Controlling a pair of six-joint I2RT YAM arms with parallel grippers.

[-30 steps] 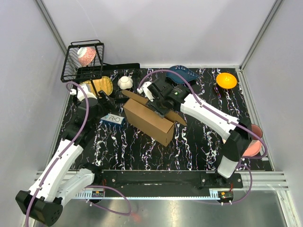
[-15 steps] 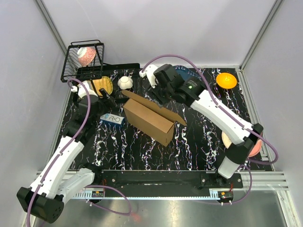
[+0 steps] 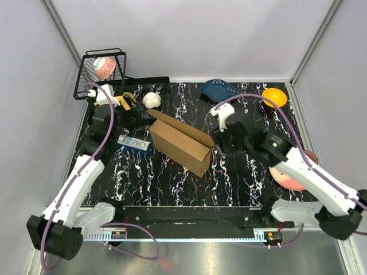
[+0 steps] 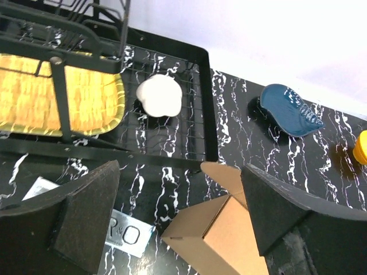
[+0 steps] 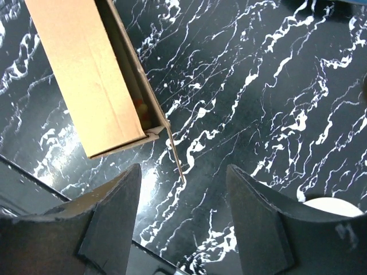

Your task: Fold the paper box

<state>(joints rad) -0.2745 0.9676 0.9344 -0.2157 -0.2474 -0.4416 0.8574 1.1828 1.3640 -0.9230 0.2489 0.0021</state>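
Now both my pincers stand released, gripping nothing. My left pincer (image 4: pixel 180 172) hangs with its fingers spread wide, and the paper box (image 4: pixel 223 229) sits under the gap, nearer the right finger, untouched. My right pincer (image 5: pixel 183 169) is spread too. The box's open end lies ahead and to its left on the black marbled table (image 5: pixel 258 86), and a thin flap edge points toward the gap.

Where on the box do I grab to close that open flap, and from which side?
Pinch the loose flap near its right-hand end, coming in from the right, where the right gripper sits open. There the flap juts past the box as a thin free sheet, so the jaws could likely straddle its edge.
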